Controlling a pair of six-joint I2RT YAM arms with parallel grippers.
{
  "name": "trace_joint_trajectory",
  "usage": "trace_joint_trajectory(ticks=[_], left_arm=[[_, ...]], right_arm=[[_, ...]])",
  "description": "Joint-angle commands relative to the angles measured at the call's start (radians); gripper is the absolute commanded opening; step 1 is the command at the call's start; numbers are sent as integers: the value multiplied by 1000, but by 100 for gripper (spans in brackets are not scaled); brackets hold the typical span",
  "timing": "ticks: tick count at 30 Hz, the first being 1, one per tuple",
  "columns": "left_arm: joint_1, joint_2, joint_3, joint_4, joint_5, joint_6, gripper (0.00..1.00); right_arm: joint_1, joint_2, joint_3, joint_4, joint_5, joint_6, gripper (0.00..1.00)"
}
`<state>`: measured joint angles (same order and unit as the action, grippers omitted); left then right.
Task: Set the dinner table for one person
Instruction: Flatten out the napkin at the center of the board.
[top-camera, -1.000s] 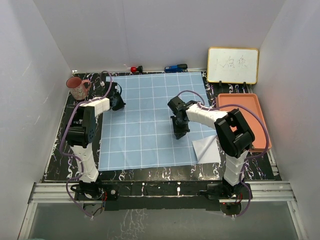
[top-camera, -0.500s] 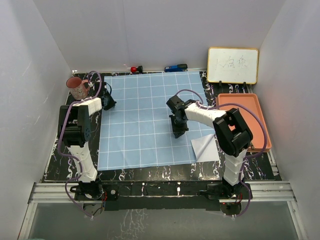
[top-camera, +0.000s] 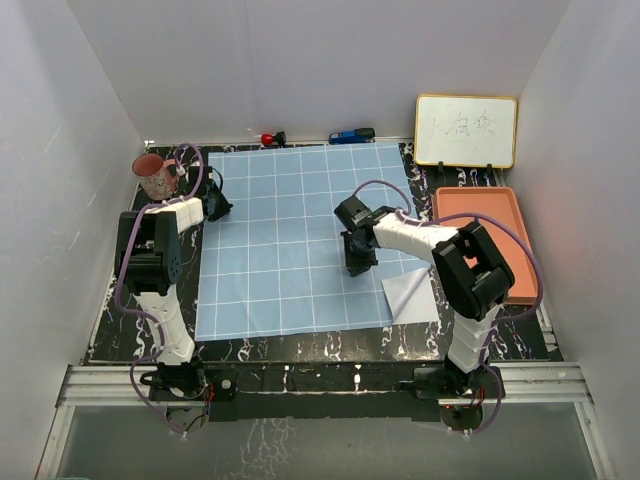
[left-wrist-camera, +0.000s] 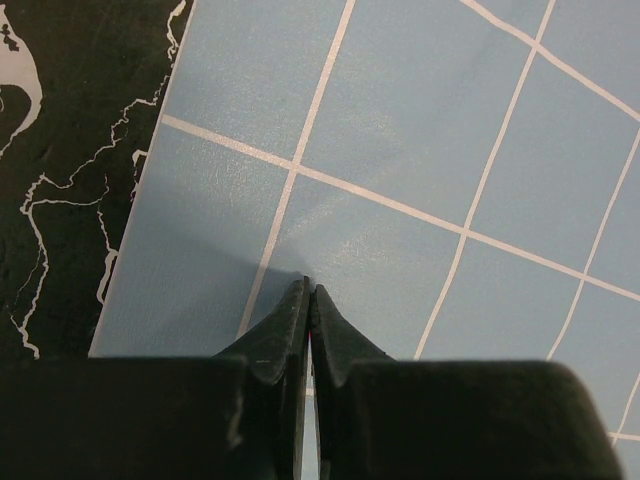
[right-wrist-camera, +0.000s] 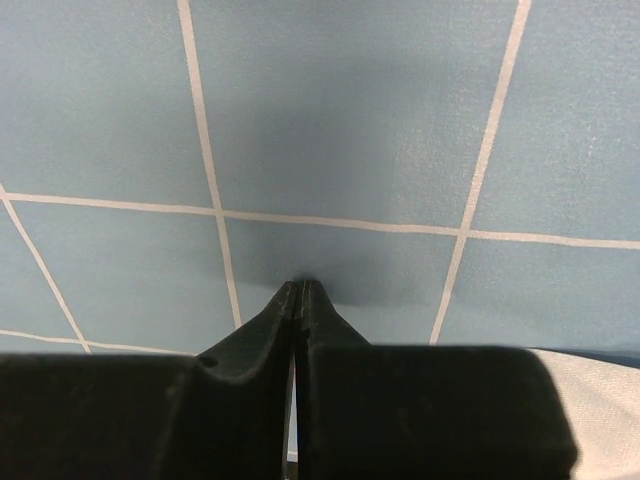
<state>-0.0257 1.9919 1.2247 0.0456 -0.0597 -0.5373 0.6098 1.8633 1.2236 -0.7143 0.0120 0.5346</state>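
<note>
The black marbled surface (top-camera: 300, 346) is filling the middle of the overhead frame, with a blue gridded cloth (top-camera: 290, 240) lying across most of it. At upper left, a pink cup (top-camera: 152, 176) is standing on bare surface just beside the cloth's far corner. Right of it, the left fingers (left-wrist-camera: 287, 335) are pointing down at the cloth near its left edge, pressed together with nothing between them. Their tips seem to be touching the fabric, though the close view makes that hard to confirm. Along the far edge, a small red thing (top-camera: 268, 138) and a blue one (top-camera: 352, 135) are lying apart. Right of centre, the right fingers (right-wrist-camera: 277, 322) are likewise pressed together, tips down at the cloth beside a grid line. The cloth's lower-right corner is folded back, showing its pale underside. At far right, a whiteboard (top-camera: 466, 130) is standing above an orange tray (top-camera: 495, 207).
</note>
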Motion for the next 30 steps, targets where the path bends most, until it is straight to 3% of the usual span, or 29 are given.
trace_joint_trajectory(ticks=[1,19,30], left_arm=[[25,21,-56,-131,-67,23,0],[67,-32,-106,-122,-37,26,0],[84,-59,-119,-122,-36,33,0]], right_arm=[[-4,28,-126,-174,129,10,0],[-22,-25,-173,-527,480,155,0],[-24,-115,-134,-646,478,220,0]])
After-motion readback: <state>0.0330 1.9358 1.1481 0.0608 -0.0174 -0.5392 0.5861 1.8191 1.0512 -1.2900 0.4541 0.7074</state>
